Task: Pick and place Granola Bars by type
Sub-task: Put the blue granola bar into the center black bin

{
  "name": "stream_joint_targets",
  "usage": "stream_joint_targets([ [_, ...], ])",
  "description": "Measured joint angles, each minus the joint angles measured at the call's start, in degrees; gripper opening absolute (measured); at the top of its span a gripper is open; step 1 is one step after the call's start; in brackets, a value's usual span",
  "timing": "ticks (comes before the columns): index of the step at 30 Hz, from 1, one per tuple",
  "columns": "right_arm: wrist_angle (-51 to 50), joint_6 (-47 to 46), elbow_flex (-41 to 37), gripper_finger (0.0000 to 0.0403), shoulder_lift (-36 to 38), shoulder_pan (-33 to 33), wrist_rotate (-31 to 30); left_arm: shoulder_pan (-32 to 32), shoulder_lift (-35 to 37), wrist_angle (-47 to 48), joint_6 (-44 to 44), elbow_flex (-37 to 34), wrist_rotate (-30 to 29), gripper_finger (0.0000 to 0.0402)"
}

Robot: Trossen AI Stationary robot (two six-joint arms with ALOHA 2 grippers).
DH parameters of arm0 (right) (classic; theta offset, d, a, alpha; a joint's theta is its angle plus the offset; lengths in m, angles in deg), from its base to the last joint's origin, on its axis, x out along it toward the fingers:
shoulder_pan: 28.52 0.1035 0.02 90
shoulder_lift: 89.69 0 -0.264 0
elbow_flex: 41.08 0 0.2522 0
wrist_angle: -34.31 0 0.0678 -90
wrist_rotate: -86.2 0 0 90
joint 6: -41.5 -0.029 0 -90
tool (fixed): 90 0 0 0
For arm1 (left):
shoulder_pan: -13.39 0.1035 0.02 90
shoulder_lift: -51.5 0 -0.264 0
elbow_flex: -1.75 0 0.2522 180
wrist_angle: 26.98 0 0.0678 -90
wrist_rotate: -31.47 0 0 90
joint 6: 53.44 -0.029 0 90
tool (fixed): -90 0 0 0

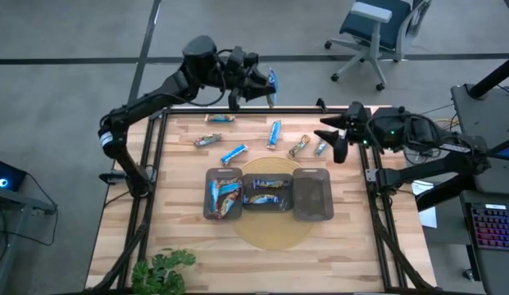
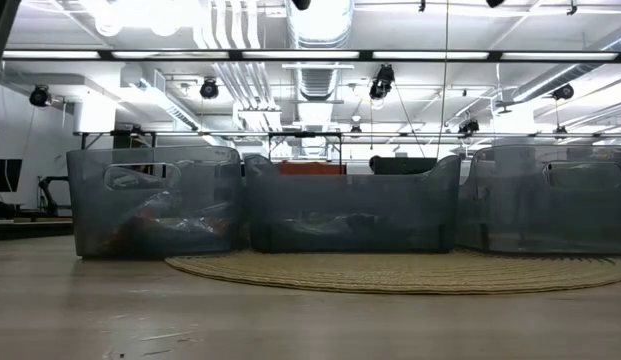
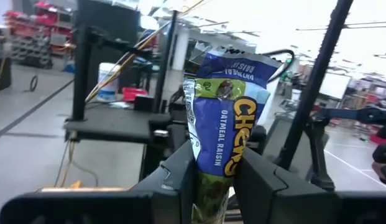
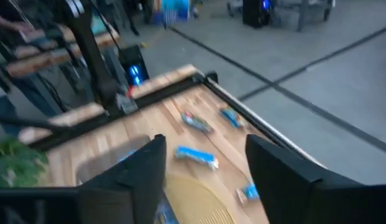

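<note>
So the wooden table (image 1: 188,238) has three dark trays (image 1: 268,194) lined up on a round woven mat (image 1: 270,233). Left and middle ones already hold bars, looks like sorting by type; the right one seems empty. Loose Granola Bars (image 1: 234,152) are scattered across the far half. The left gripper (image 1: 266,88) is up past the far edge, clamped on a blue bar (image 3: 222,137), held upright by its lower end, I'd guess lifted clear to carry over. Wrapper reads "OATMEAL RAISIN" plus big yellow letters like "CHEW". The right gripper (image 1: 339,147) hangs over the far right side, fingers spread, holding nothing.
</note>
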Motion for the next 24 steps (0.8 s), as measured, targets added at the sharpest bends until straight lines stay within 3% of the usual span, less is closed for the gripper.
stream_joint_targets([
  [8,9.7,3.3,1.1,0.0257,-3.2,0.0,0.0,-4.3,0.0,-2.0,-0.2,0.0,-0.1,0.0078],
  [24,9.9,7.7,11.0,0.0259,-11.3,0.0,0.5,-5.7,0.0,-2.5,-0.4,0.2,-0.3,0.0078],
])
